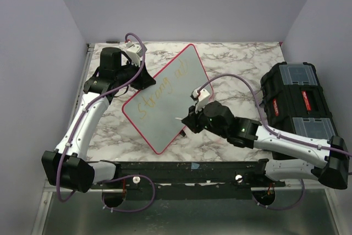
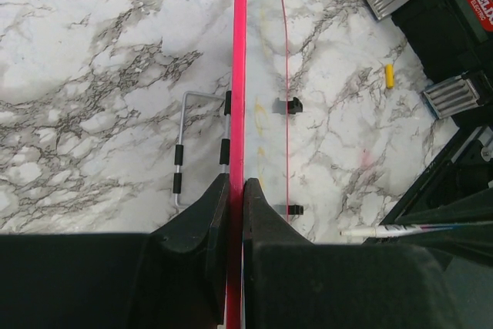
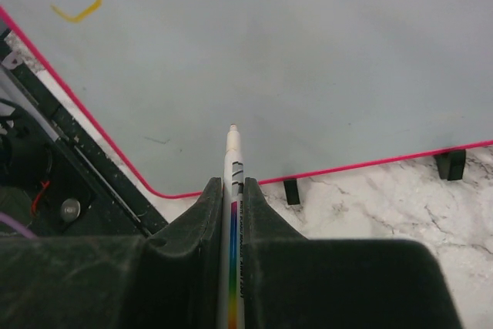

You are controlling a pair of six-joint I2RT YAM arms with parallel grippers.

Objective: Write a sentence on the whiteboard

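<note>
Left gripper (image 2: 236, 182) pinched shut on whiteboard (image 2: 240, 75) rim. Right gripper (image 3: 231, 184) clamps marker (image 3: 233, 167). Only left wrist view shows yellow cap (image 2: 390, 76). Top view shows sentence (image 1: 165, 89) whole.

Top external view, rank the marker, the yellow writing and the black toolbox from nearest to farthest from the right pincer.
1. The marker, held in the right pincer.
2. The yellow writing, leftward on the whiteboard.
3. The black toolbox, far right.
</note>
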